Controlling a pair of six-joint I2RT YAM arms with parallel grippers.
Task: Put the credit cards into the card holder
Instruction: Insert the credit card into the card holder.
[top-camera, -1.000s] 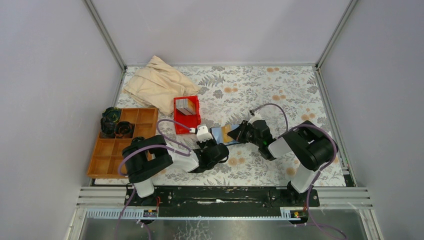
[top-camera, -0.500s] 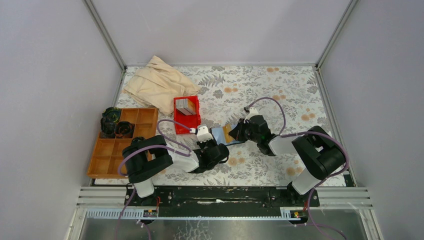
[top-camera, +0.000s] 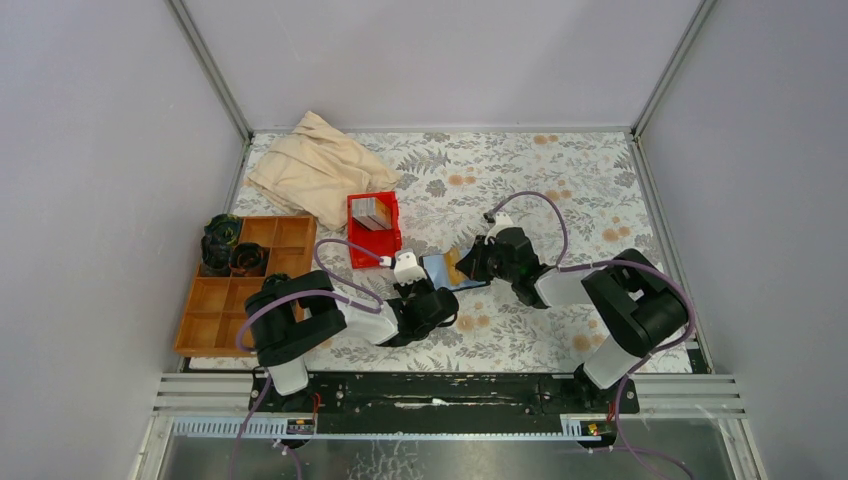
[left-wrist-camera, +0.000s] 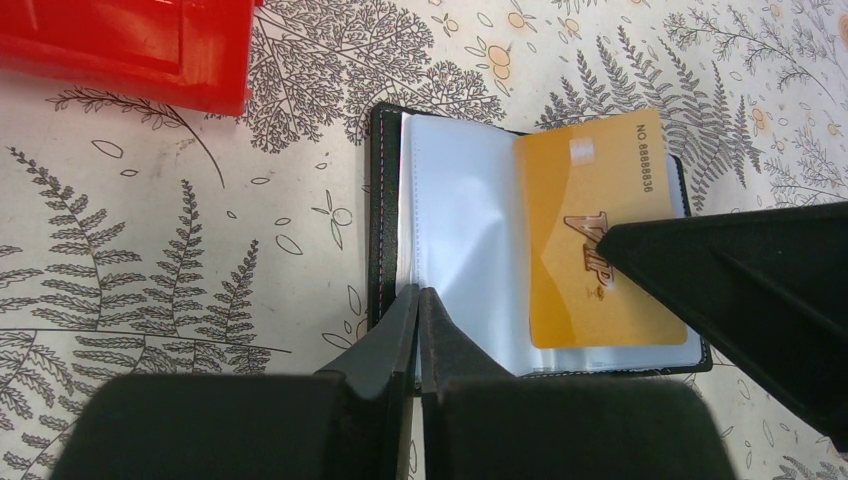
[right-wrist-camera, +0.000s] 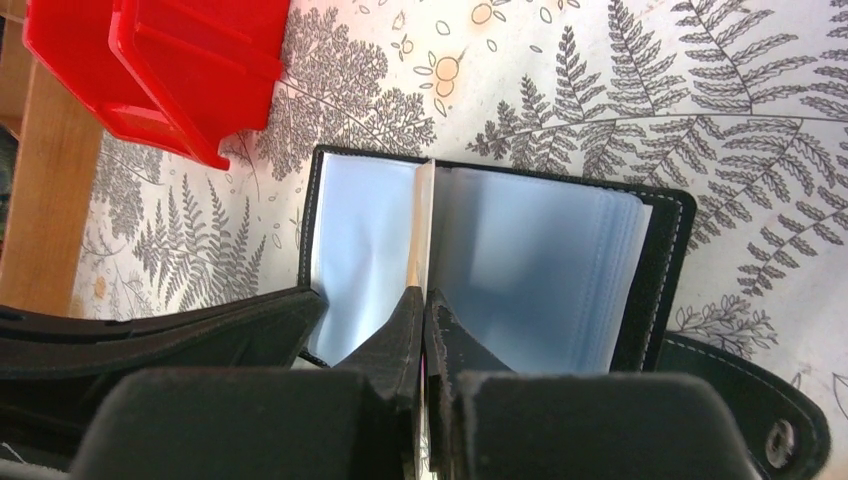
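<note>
Swinging out to the right, the right arm's elbow has turned the right hand slightly; the left arm has kept its place. From above, both hands cover most of the card holder, which lies open on the floral surface just beside the red bin. The holder's long axis runs from one hand to the other. The gold card sits in a clear leaf, its long axis along the spine. One black finger hides part of it. The right hand is clenched on that leaf, seen edge-on from its wrist. The left hand is clenched on a clear leaf's near edge. The clasp tab is cut off by the frame.
</note>
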